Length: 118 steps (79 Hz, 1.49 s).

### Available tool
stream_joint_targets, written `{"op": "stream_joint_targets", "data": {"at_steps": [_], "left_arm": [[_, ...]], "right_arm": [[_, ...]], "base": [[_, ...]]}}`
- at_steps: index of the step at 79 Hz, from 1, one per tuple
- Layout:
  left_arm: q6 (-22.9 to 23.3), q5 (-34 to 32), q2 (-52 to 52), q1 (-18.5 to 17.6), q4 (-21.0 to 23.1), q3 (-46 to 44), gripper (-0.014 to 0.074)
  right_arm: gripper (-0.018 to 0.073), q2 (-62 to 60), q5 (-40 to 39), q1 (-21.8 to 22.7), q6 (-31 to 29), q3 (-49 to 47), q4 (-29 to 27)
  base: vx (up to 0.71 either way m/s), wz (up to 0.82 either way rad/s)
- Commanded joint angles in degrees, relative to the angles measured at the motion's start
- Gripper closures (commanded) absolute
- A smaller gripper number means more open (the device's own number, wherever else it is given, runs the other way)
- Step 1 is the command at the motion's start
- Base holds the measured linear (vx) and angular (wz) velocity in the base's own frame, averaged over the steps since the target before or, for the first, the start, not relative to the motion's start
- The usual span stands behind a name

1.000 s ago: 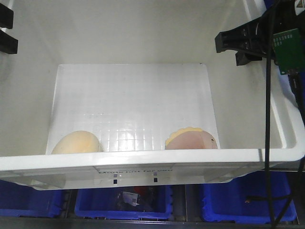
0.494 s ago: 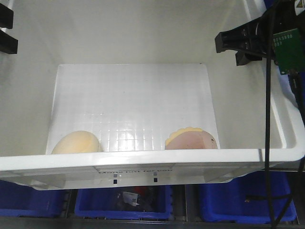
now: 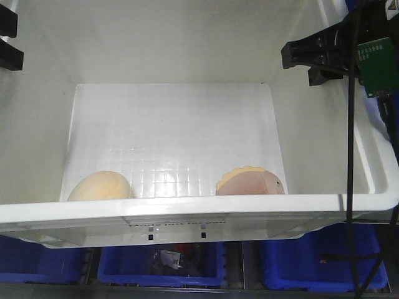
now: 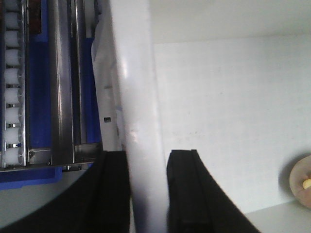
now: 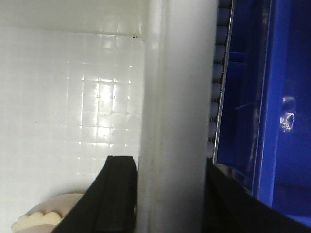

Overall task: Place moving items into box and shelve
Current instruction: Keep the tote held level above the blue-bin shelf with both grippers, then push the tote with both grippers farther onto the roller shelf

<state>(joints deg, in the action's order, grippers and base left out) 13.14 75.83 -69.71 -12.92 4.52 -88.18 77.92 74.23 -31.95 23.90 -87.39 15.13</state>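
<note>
A large white box [image 3: 187, 212], likely stiff, light and slick, is best held by its side rims. The left pincer [image 4: 148, 194] and right pincer [image 5: 170, 194] each clamp a side wall. Between them on its floor lie a cream bun [image 3: 100, 185] and a pinkish ball [image 3: 250, 180].

One white box [image 3: 187, 212] holds two moving items [image 3: 100, 185], above three blue bins [image 3: 159, 265], with two grippers [image 4: 148, 194].
</note>
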Motion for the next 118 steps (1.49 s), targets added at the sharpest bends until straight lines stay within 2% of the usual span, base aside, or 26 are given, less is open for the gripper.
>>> {"op": "stream_joint_targets", "data": {"at_steps": [1,32,52,66,84,102,118], "left_arm": [[0.0,-5.5,2.1,-0.5,1.3,-2.5,0.0603],[0.0,-5.8,-0.9,-0.5,0.9,-2.5,0.0603],[0.0,-8.9,-3.7,-0.5,-4.8,-2.3,0.0603],[0.5,-14.8,-5.5,-0.5,-8.3,-2.2,0.0603],[0.5,-22.0,-10.1,-0.5,-9.0,-2.2,0.0603],[0.6,-29.1,-16.5,-0.5,-10.1,-2.2,0.0603],[1.0,-36.7,-20.3,-0.5,-10.8,-2.2,0.0598]], "right_arm": [[0.0566,-2.1,-4.2,0.2,-0.8,-2.3,4.3],[0.0566,1.4,-10.5,0.2,-0.6,-2.1,2.5],[0.0566,5.5,-15.3,0.2,-0.6,-2.1,2.5],[0.0566,8.2,-20.2,0.2,-0.8,-2.1,2.7],[0.0566,10.9,-27.3,0.2,-0.8,-2.1,4.0],[0.0564,14.5,-32.8,0.2,-0.1,-2.1,9.4],[0.0564,17.1,-35.9,0.2,4.5,-2.1,15.5]], "base": [[0.0,0.0],[0.0,0.0],[0.0,0.0],[0.0,0.0],[0.0,0.0],[0.0,0.0],[0.0,0.0]]}}
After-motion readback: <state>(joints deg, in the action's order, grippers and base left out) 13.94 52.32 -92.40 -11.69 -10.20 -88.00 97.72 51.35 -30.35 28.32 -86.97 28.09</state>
